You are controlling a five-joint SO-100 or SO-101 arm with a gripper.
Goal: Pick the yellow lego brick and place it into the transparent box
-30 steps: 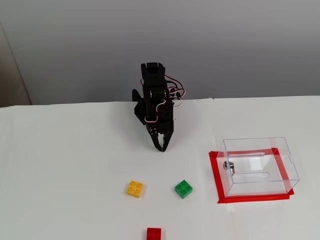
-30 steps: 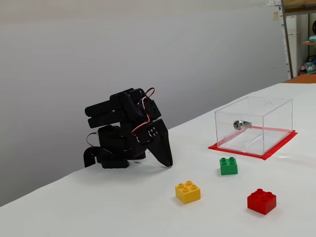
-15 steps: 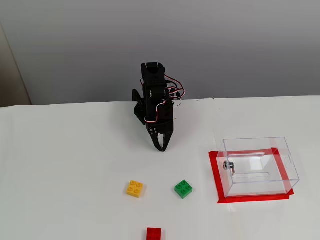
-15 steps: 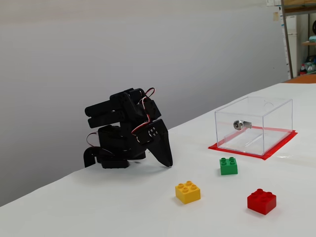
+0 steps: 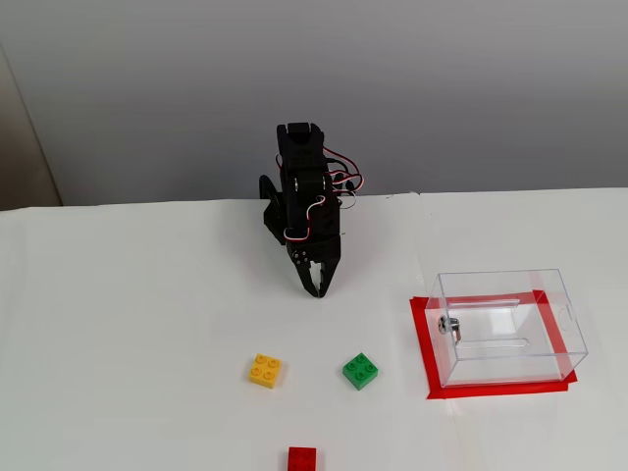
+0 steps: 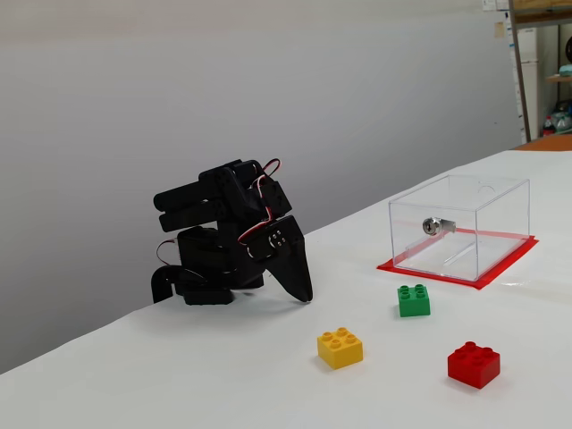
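Observation:
The yellow lego brick lies studs up on the white table, left of a green brick in the higher fixed view. The transparent box stands on a red-taped patch at the right, with a small metal fitting on its wall, and nothing shows inside it. My black arm is folded down at the back of the table. Its gripper is shut, tip touching or just above the table, with nothing in it, well behind the yellow brick.
A green brick lies between the yellow brick and the box. A red brick sits nearest the front edge. Red tape frames the box's footprint. A grey wall stands behind the table.

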